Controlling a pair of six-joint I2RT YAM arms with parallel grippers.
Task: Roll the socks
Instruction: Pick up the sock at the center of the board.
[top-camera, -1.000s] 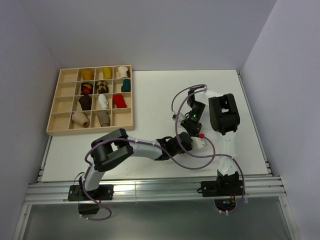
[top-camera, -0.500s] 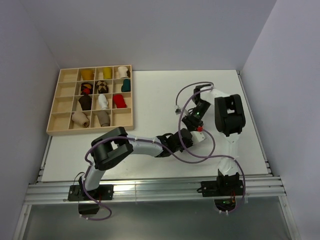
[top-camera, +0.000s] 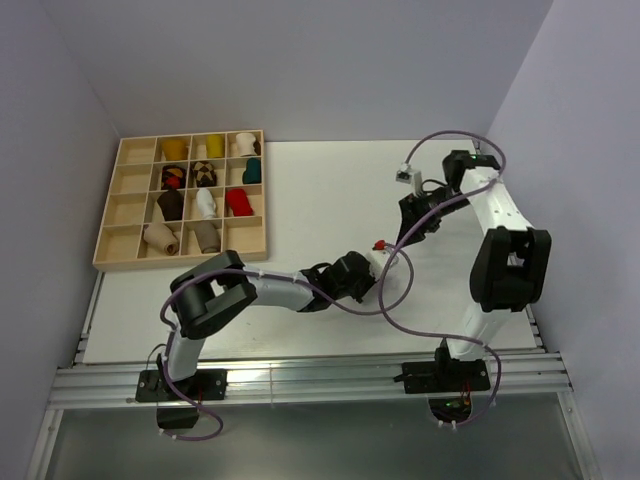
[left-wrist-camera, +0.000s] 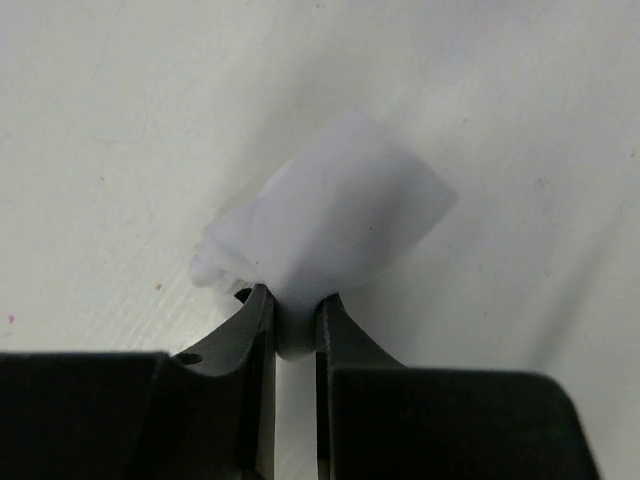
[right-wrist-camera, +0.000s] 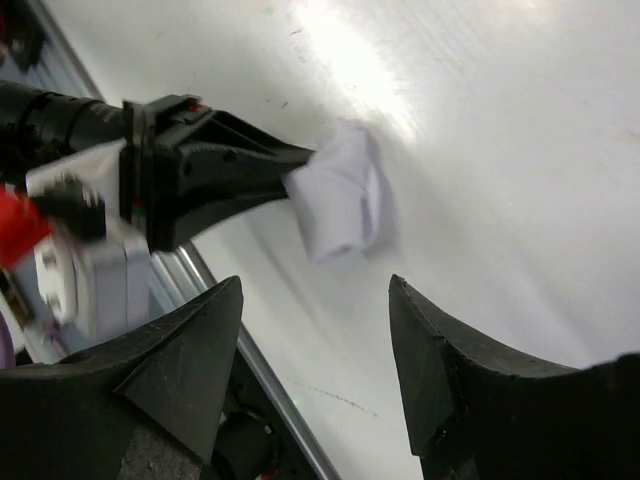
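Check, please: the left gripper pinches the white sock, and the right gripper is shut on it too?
No. The left gripper does pinch the sock, but the right gripper is open, clear of it; the right wrist view shows this.

Top camera is looking down over the whole tabletop (top-camera: 320, 190); wrist cameras are pointing close — both sharing the pale sock (left-wrist-camera: 335, 225).

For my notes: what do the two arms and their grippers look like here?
Both arms have white links and bulky black joints: left arm, right arm. A purple cable loops loosely along each. The left gripper has slim black fingers; the right gripper has broad, wedge-shaped black ones. A small red part sits near the left wrist.
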